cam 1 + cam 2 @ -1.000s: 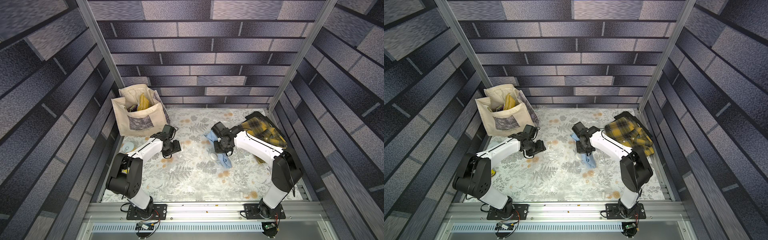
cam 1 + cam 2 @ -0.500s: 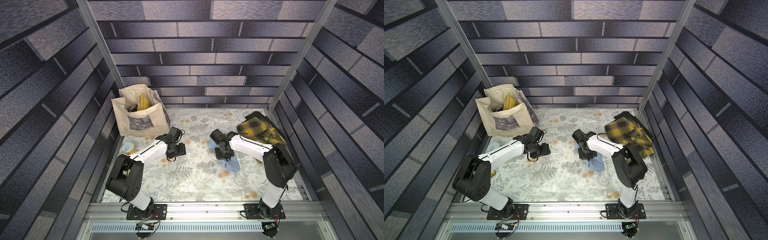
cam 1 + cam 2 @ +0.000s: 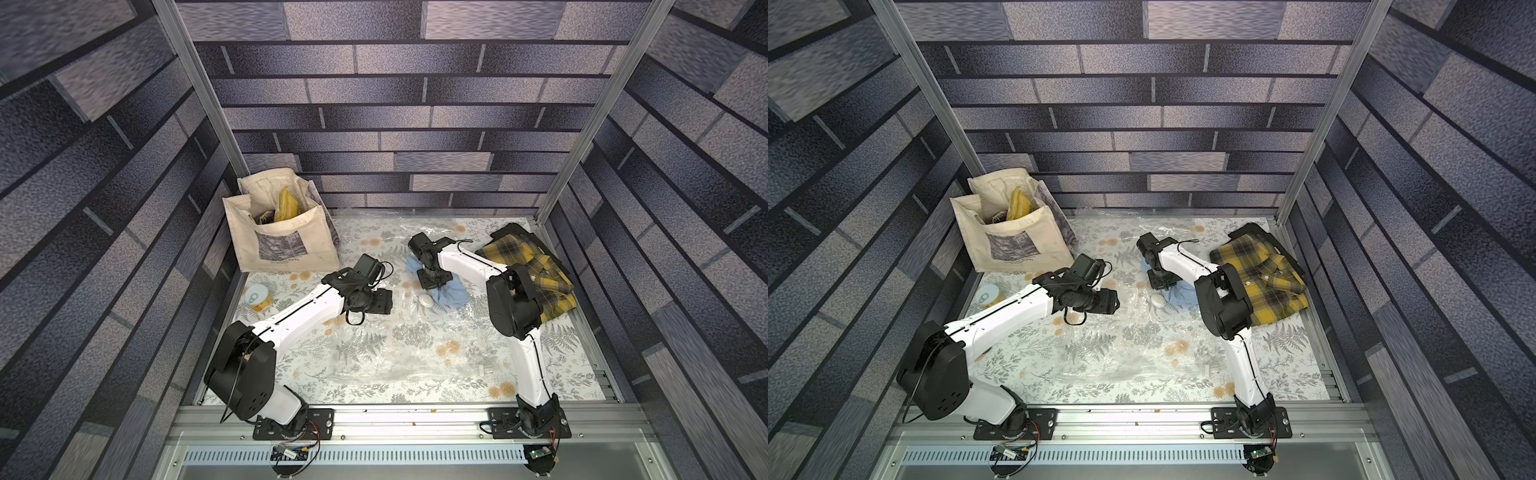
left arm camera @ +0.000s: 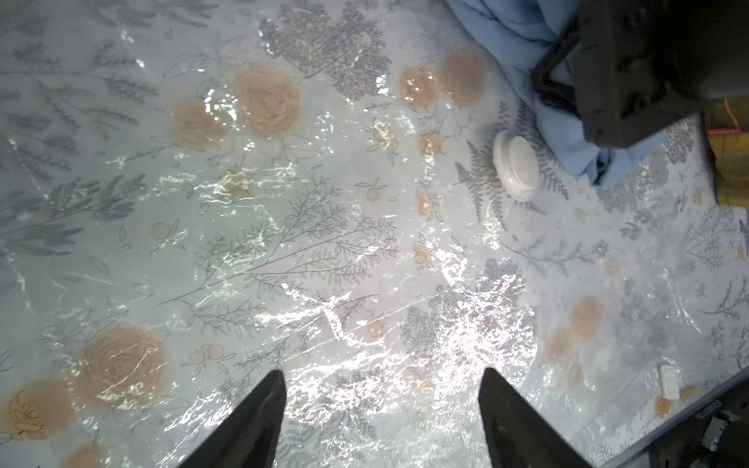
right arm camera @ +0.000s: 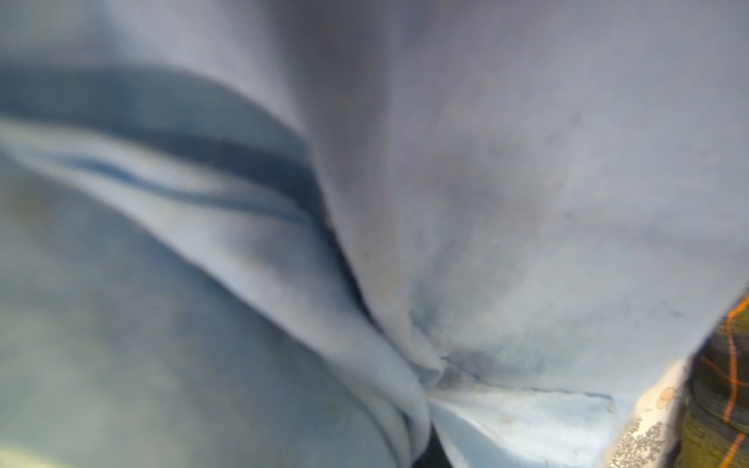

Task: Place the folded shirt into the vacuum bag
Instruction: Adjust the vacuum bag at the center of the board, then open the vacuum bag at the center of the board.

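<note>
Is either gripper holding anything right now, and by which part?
The right gripper pinches the blue shirt by a bunched fold; the left gripper is open and empty.

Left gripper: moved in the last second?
Yes. The left gripper has shifted away from the canvas tote bag, toward the white valve cap on the vacuum bag.

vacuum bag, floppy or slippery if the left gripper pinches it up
Probably floppy: the vacuum bag lies thin and crinkled. Likely slippery, given its glossy glare. Its white valve cap looks like the only stiff part.
</note>
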Tool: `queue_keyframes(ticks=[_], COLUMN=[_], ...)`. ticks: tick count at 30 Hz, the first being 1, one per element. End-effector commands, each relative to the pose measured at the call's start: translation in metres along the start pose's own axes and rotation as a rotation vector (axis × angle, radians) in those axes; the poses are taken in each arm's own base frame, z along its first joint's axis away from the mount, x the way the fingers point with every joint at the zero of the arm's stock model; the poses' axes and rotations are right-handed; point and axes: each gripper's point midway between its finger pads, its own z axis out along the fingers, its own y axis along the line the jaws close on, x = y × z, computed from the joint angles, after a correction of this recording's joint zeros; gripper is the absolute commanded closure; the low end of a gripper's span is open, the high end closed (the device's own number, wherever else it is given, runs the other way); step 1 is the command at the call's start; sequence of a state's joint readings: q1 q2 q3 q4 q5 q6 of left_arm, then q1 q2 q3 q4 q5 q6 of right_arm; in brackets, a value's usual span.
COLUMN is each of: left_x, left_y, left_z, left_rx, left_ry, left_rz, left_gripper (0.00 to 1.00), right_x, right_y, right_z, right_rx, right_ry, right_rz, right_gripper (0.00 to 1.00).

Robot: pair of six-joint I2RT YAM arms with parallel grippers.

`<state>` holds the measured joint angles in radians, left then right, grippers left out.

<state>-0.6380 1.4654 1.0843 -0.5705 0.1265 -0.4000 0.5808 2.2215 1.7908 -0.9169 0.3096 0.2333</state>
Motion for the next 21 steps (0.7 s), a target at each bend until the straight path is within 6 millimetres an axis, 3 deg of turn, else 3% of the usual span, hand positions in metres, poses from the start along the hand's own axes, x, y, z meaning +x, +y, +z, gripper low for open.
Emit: queue_keyframes(ticks=[1,5,10,14,18,21], left_x=[0.006,0.041,0.089,0.103,0.123,0.128], left_y=[-0.031,-0.065,-0.108,-0.124,-0.130,-0.125], left_z=[-0.023,-0.020,-0.014,-0.005,0.012,0.024], left_rx=[0.046,0.050,0.067,0.080,0.020,-0.030], left_ry=[-0.011,0.032,0.045,0.079,0.153,0.189], left_rz=[0.209,0.475,0.809,0.888,1.024,1.067], left_gripper=[0.18,0.11,0.04,0.01,0.00,0.00], right_x=[0.006,-0.001,0.027,0.060,0.085,0.087], right_y=[0.001,0.006,0.007,0.006,0.001,0.003], right_z=[-0.007,-0.084,-0.132,-0.133,-0.111,-0.090], right_rx=[-0.050,-0.235,-0.383,-0.424,-0.384,-0.354], right_ry=[0.018,-0.109,-0.129,-0.094,-0.054,-0.023], right_rz=[0.006,0.143,0.281,0.354,0.387,0.375], right_gripper=[1.00,1.00,1.00,1.00,1.00,1.00])
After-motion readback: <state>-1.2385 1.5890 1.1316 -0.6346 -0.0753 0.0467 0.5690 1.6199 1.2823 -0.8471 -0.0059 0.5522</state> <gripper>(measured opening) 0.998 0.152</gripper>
